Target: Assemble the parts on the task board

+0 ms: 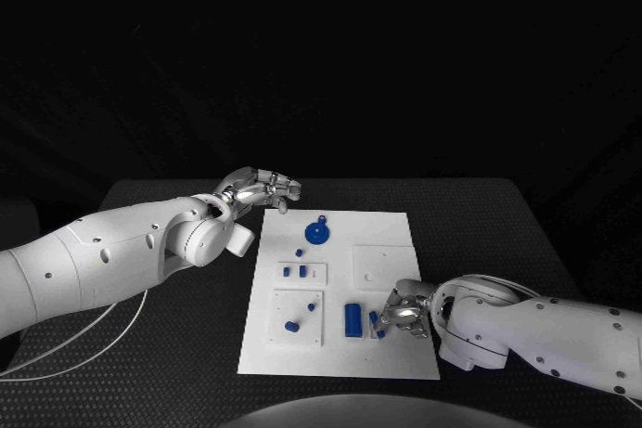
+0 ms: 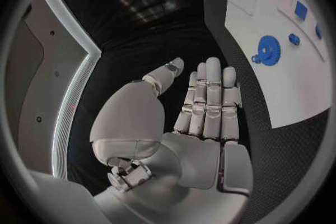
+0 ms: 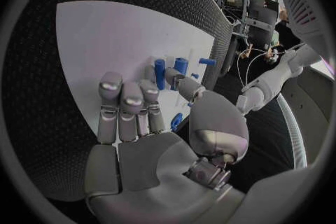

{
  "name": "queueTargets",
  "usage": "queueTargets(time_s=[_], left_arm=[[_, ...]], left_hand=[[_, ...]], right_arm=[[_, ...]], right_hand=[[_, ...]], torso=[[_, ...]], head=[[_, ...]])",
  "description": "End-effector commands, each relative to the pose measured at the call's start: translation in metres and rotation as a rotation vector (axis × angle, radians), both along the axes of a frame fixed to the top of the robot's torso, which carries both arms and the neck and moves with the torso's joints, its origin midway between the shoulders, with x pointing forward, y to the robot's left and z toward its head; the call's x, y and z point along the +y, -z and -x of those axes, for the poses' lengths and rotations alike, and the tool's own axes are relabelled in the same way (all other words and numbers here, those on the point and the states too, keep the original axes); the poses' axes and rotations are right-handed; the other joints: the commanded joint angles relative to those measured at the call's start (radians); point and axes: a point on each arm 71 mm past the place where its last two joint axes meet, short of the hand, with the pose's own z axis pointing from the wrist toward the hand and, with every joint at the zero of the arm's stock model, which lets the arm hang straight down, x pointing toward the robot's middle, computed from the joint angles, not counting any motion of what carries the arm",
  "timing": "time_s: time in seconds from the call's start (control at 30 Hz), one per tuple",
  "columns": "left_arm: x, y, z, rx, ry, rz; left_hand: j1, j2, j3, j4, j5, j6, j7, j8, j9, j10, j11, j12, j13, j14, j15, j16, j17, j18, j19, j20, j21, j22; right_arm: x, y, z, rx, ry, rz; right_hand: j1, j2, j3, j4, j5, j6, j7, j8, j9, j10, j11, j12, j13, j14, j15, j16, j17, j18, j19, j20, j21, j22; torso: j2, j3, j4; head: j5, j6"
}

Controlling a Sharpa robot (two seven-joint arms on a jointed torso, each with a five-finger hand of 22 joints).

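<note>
A: How were the arms posed around the task board (image 1: 388, 233)?

B: The left hand (image 1: 257, 188) hovered just off the board's far left corner, over the black table (image 1: 508, 224). Its fingers (image 2: 210, 98) were straight and close together, the thumb apart from them, and they held nothing. The right hand (image 1: 402, 312) was over the board's near right part, palm toward the plate, fingers (image 3: 122, 101) side by side and bent, nothing in them that I could see.

A: And the parts?

B: All on the board. A blue gear (image 1: 317, 231) lay near its far edge, not far from the left hand. A blue cylinder (image 1: 353, 318) stood in the near half, just beside the right hand, with a smaller blue piece (image 1: 292, 327) toward the near left. Whether the right fingers touched any piece, I could not tell.

A: Any writing?

B: None that I could read.
</note>
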Motion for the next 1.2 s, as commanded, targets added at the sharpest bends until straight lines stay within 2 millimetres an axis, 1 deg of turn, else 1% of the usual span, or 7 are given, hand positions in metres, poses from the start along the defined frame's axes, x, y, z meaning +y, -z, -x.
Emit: queueTargets(time_s=[0.03, 0.43, 0.5, 0.57, 0.73, 1.07, 1.2], left_arm=[[-0.0025, -0.0010, 0.0006, 0.000, 0.015, 0.013], [-0.0028, -0.0010, 0.0008, 0.001, 0.017, 0.014], [-0.0025, -0.0009, 0.0007, 0.001, 0.016, 0.013], [-0.0024, -0.0009, 0.0008, 0.001, 0.016, 0.013], [-0.0026, -0.0009, 0.0008, 0.001, 0.017, 0.014], [-0.0020, -0.0009, 0.0008, 0.002, 0.016, 0.013], [-0.0017, -0.0009, 0.0008, 0.002, 0.016, 0.013]], left_hand=[[-0.008, 0.002, -0.001, 0.006, 0.004, -0.006, 0.002, 0.006, -0.001, -0.007, -0.001, 0.004, -0.002, 0.007, -0.003, -0.004, 0.001, 0.019, 0.008, -0.002, -0.007, 0.002], [-0.009, 0.002, -0.001, 0.007, 0.004, -0.007, 0.002, 0.006, -0.001, -0.007, -0.001, 0.004, -0.002, 0.007, -0.003, -0.005, 0.002, 0.019, 0.008, -0.001, -0.007, 0.002], [-0.009, 0.002, -0.001, 0.007, 0.004, -0.007, 0.002, 0.006, -0.001, -0.007, -0.001, 0.004, -0.002, 0.007, -0.003, -0.005, 0.002, 0.019, 0.008, -0.001, -0.007, 0.002], [-0.009, 0.002, -0.001, 0.007, 0.004, -0.007, 0.002, 0.006, -0.001, -0.007, -0.001, 0.004, -0.002, 0.007, -0.003, -0.005, 0.002, 0.019, 0.008, -0.001, -0.007, 0.002], [-0.010, 0.002, -0.001, 0.008, 0.004, -0.007, 0.002, 0.006, -0.001, -0.007, -0.001, 0.005, -0.002, 0.007, -0.003, -0.005, 0.002, 0.019, 0.008, -0.001, -0.007, 0.003], [-0.015, 0.005, -0.002, 0.014, 0.004, -0.007, 0.002, 0.006, -0.002, -0.008, -0.001, 0.006, -0.003, 0.007, -0.003, -0.006, 0.004, 0.019, 0.008, -0.001, -0.009, 0.004], [-0.016, 0.007, -0.002, 0.016, 0.004, -0.007, 0.002, 0.006, -0.002, -0.008, -0.001, 0.006, -0.004, 0.007, -0.003, -0.006, 0.004, 0.019, 0.009, -0.001, -0.009, 0.004]], right_arm=[[0.0019, 0.0012, 0.0022, 0.022, -0.023, 0.005], [0.0020, 0.0012, 0.0011, 0.015, -0.018, 0.001], [0.0021, 0.0014, 0.0007, 0.014, -0.019, 0.000], [0.0024, 0.0014, 0.0005, 0.012, -0.019, -0.003], [0.0047, 0.0012, -0.0003, 0.006, -0.020, -0.014], [0.0031, 0.0009, -0.0005, 0.004, -0.033, -0.036], [0.0007, 0.0013, 0.0018, 0.023, -0.067, -0.043]], right_hand=[[-0.012, -0.001, -0.009, 0.000, -0.005, 0.004, 0.001, -0.004, -0.001, -0.002, -0.001, -0.003, -0.001, -0.001, -0.007, -0.005, 0.000, 0.020, 0.001, -0.003, -0.001, 0.003], [-0.028, -0.016, -0.020, 0.013, -0.018, 0.003, 0.001, -0.006, -0.005, -0.007, -0.001, -0.007, -0.003, -0.002, -0.007, -0.007, 0.000, 0.020, -0.001, -0.004, -0.004, 0.002], [-0.035, -0.032, -0.022, 0.024, -0.034, 0.003, 0.000, -0.006, -0.006, -0.009, 0.000, -0.008, -0.004, -0.002, -0.007, -0.007, 0.000, 0.020, -0.001, -0.005, -0.005, 0.001], [-0.044, -0.068, -0.017, 0.050, -0.092, 0.003, 0.000, -0.006, -0.009, -0.011, -0.001, -0.010, -0.006, -0.002, -0.008, -0.009, -0.001, 0.020, 0.000, -0.007, -0.007, 0.000], [-0.066, -0.121, -0.021, 0.092, -0.102, 0.000, 0.001, -0.006, -0.009, -0.013, -0.002, -0.012, -0.007, -0.002, -0.009, -0.009, 0.000, 0.020, 0.003, -0.010, -0.008, -0.002], [-0.087, -0.131, -0.065, 0.109, -0.102, -0.006, 0.001, -0.003, -0.004, -0.016, -0.002, -0.011, -0.005, -0.004, -0.010, -0.009, 0.001, 0.020, 0.002, -0.014, -0.007, -0.001], [-0.047, -0.135, -0.069, 0.085, -0.102, -0.010, 0.000, -0.001, -0.001, -0.018, -0.003, -0.010, -0.004, -0.006, -0.011, -0.009, 0.002, 0.020, -0.001, -0.019, -0.007, 0.000]], torso=[[0.000, 0.0004, -0.0008], [0.000, 0.0003, -0.0003], [0.000, 0.0002, -0.0004], [0.000, -0.0001, -0.0006], [0.000, 0.0001, -0.0002], [-0.001, 0.0003, -0.0003], [-0.001, 0.0004, -0.0009]], head=[[0.001, -0.002], [0.001, 0.000], [0.001, 0.000], [0.001, 0.000], [0.000, 0.000], [0.003, 0.000], [0.004, 0.000]])
